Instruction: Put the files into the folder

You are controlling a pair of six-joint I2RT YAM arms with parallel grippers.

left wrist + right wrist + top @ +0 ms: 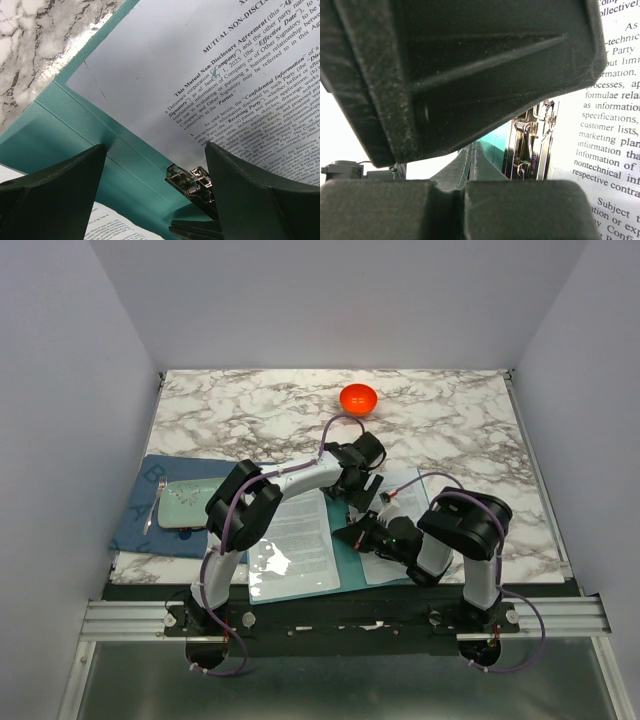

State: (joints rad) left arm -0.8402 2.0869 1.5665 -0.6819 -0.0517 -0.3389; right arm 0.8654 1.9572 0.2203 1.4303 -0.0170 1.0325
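Note:
The teal folder (345, 558) lies open near the table's front edge. White printed files lie on its left half (300, 530) and its right half (402, 488). My left gripper (352, 490) hovers open over the folder's spine. In the left wrist view it (156, 147) straddles the teal spine (95, 135) and the metal clip (192, 182), with a printed sheet (240, 75) to the right. My right gripper (352, 535) points left at the spine. Its fingers (472, 157) are pressed shut just beside the clip (530, 145), holding nothing I can see.
An orange bowl (358, 398) stands at the back centre. A dark blue cloth mat (145, 525) with a pale green tray (190, 505) and a utensil lies at the left. The two arms cross closely over the folder.

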